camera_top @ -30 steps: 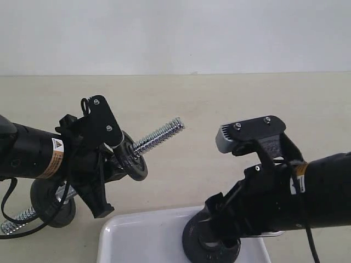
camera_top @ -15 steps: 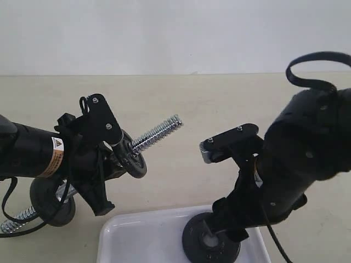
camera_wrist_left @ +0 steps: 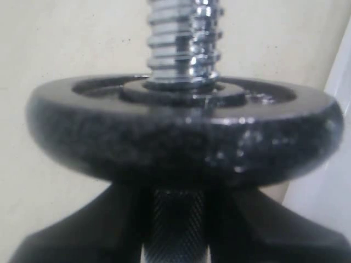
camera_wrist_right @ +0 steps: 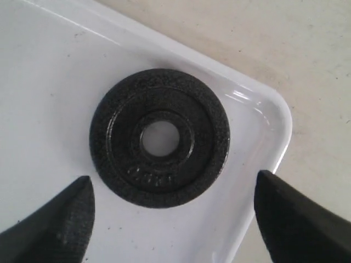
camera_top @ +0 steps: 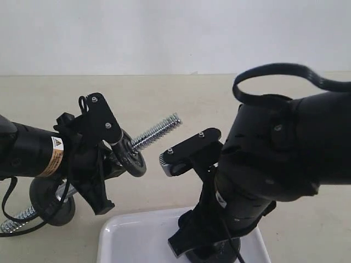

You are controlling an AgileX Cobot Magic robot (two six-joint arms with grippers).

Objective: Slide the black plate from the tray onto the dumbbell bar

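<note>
The black plate (camera_wrist_right: 160,137) lies flat in a corner of the white tray (camera_wrist_right: 49,76), its centre hole showing. My right gripper (camera_wrist_right: 173,219) hangs open above it, one fingertip (camera_wrist_right: 60,219) on each side, touching nothing. In the exterior view the right arm covers most of that plate (camera_top: 211,255). My left gripper (camera_top: 104,161) is shut on the dumbbell bar (camera_top: 159,131) and holds it tilted, threaded end up and to the right. One black disc (camera_top: 131,159) sits on the bar by the fingers, another (camera_top: 52,200) at the low end.
The tray (camera_top: 137,238) lies at the front edge of the beige table (camera_top: 181,98). The bulky right arm (camera_top: 274,153) stands close to the bar's raised threaded tip. The left wrist view is filled by the mounted disc (camera_wrist_left: 181,131) and the thread (camera_wrist_left: 184,38).
The right arm has swung left and turned over the tray, and its wrist now points down at the plate. The left arm and the bar have stayed still.
</note>
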